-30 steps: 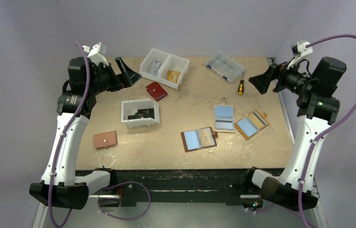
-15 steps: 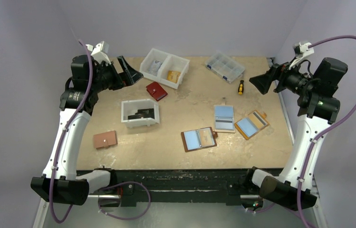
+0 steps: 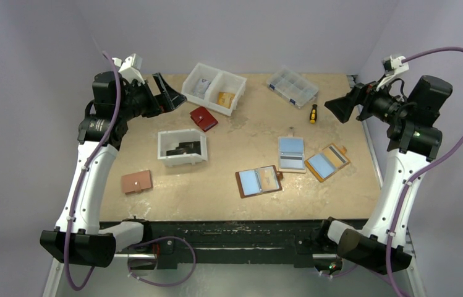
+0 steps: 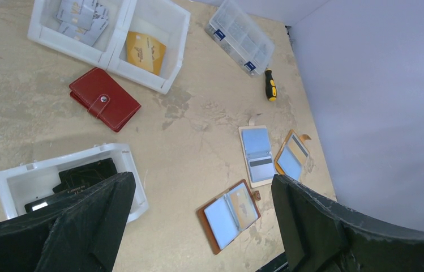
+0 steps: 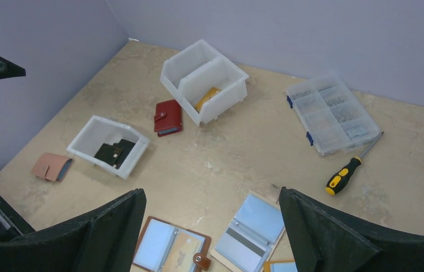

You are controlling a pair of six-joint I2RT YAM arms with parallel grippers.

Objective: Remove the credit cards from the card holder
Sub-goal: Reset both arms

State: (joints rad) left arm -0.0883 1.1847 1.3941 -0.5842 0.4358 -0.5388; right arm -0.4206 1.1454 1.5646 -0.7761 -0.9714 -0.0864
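The card holder (image 3: 258,181) lies open near the table's front, dark reddish-brown with a snap tab, a light-blue left panel and an orange-tan right panel. It also shows in the left wrist view (image 4: 229,214) and the right wrist view (image 5: 172,249). Small dark flat cards (image 3: 184,148) lie in a small white bin (image 3: 165,156), also seen from the left wrist (image 4: 82,175). My left gripper (image 3: 167,93) is open, empty and raised at the far left (image 4: 201,178). My right gripper (image 3: 338,106) is open, empty and raised at the far right (image 5: 210,192).
A cream holder (image 3: 291,153) and a tan-orange holder (image 3: 327,162) lie open right of the brown one. There is a red wallet (image 3: 203,118), a two-part white bin (image 3: 214,88), a clear organiser box (image 3: 292,86), a screwdriver (image 3: 313,113) and a pinkish closed wallet (image 3: 136,181).
Both arms shifted very slightly early on, then held still. Nothing on the table has moved.
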